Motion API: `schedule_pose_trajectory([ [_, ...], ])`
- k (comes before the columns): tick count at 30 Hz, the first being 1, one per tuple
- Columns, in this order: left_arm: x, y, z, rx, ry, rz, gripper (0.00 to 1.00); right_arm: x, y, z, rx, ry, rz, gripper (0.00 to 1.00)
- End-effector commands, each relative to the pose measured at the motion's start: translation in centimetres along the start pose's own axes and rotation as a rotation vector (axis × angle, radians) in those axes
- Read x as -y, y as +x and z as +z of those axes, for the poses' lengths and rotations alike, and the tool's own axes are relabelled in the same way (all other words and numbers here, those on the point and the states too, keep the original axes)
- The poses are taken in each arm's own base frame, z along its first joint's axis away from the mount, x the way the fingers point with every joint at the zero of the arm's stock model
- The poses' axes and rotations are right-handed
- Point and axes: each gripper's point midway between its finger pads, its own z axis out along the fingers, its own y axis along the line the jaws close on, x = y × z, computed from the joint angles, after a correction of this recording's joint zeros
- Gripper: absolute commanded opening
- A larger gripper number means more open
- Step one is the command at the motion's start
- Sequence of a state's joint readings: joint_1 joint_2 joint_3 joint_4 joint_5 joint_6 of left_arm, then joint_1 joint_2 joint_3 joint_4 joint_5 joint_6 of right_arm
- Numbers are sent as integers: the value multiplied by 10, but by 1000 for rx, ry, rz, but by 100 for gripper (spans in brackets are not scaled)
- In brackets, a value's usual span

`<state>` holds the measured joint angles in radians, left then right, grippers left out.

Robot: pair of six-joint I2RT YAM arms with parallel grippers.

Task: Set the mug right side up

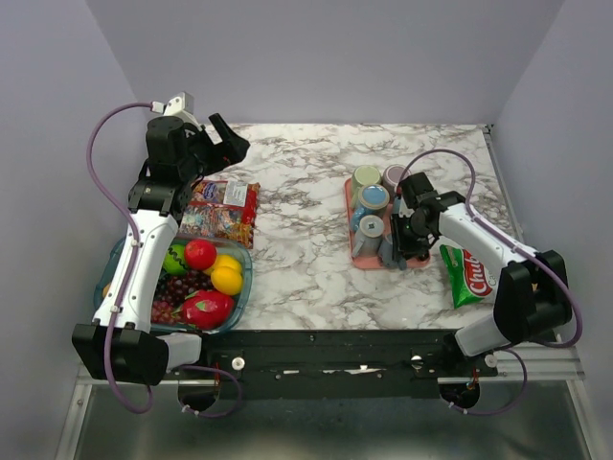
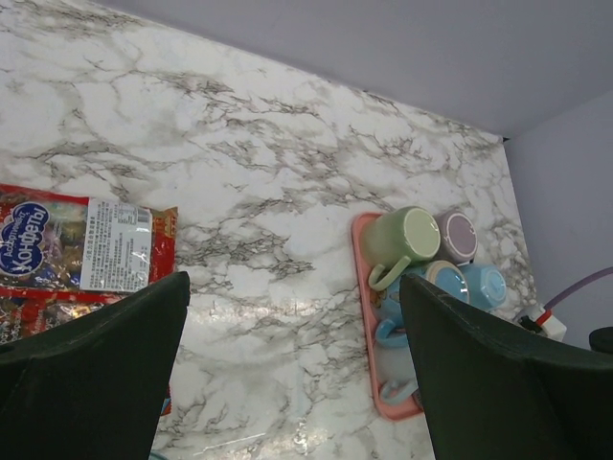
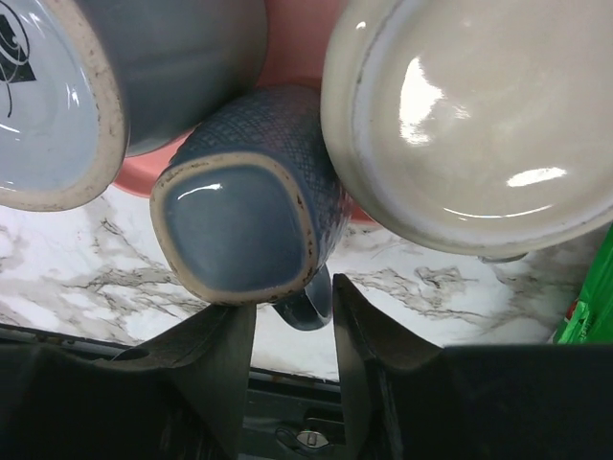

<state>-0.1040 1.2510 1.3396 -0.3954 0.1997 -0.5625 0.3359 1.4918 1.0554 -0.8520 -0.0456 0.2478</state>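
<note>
mug: dark blue cross-hatched ceramic mug [image 3: 244, 230], at the near end of the pink plastic tray [image 3: 299, 43], on the right of the marble table [image 1: 297, 240]
mug axis: about upright, upside down; glazed base up, mouth down, handle pointing to the near table edge
right fingers [image 3: 215, 369]: apart, one on each side of the mug's handle, not visibly clamped
left fingers [image 2: 86, 364]: spread wide, holding nothing, raised at the far left

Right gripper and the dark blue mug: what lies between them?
Nothing. In the right wrist view the mug has its handle in the gap between the fingers of the right gripper.
</note>
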Motion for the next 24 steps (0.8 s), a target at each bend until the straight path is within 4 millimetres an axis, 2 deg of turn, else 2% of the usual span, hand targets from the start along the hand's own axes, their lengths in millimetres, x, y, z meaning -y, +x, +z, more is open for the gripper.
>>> schedule_pose_trajectory([
  [1, 4, -9, -3, 35, 19, 0, 99, -3, -6, 8, 15, -9, -38, 42],
  [6, 0, -7, -2, 33, 2, -4, 99, -4, -8, 6, 26, -14, -45, 26],
  [9, -2, -5, -2, 31, -5, -7, 99, -2, -7, 5, 21, -3, -50, 12],
  [10, -3, -5, -2, 31, -7, -9, 99, -2, -7, 4, 21, -3, -53, 3],
  [11, -2, -5, -3, 32, -6, -12, 99, -2, -7, 4, 19, -3, -55, 1],
  [18, -3, -4, -5, 39, -3, -11, 99, -8, -9, -12, 38, -36, -70, 1],
  [23, 0, -5, -7, 46, 11, -11, 99, -17, -19, -52, 110, -76, -71, 1],
  [24, 2, -4, -7, 43, 22, -10, 99, -18, -16, -58, 105, -81, -70, 1],
])
